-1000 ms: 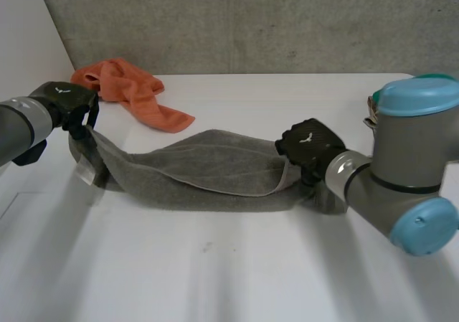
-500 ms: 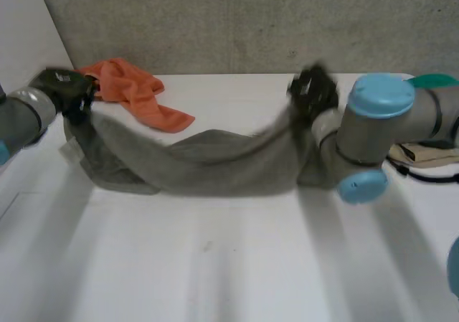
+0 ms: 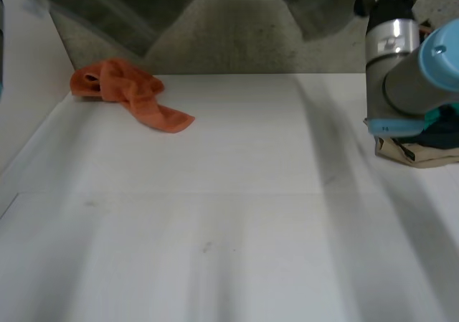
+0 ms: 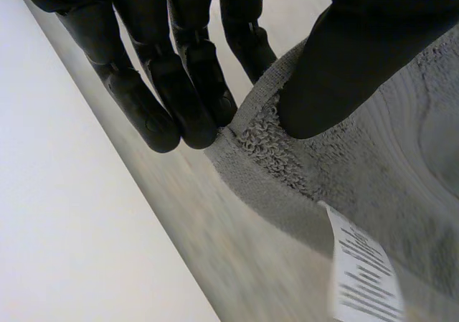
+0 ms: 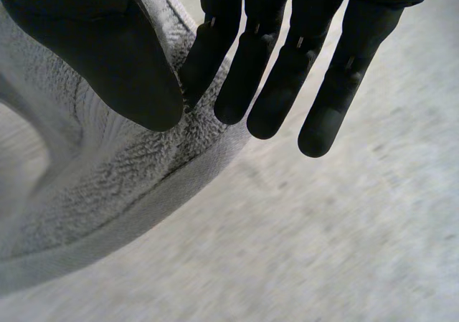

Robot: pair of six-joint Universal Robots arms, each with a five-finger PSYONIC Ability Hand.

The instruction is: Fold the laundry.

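grey towel (image 4: 373, 157) hoisted off table (image 3: 229, 229) | left hand (image 4: 168, 74) pinching edge | right hand (image 5: 276, 78) pinching edge

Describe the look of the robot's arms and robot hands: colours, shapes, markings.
The right arm is a grey cylinder with a shiny silver band and a light-blue cap. The left robot hand and right robot hand are matte black, with long, round-tipped fingers and a broader thumb.

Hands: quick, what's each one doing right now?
Left hand: shut on the grey terry towel, pinching its hemmed edge.
Right hand: shut on the same towel's edge.
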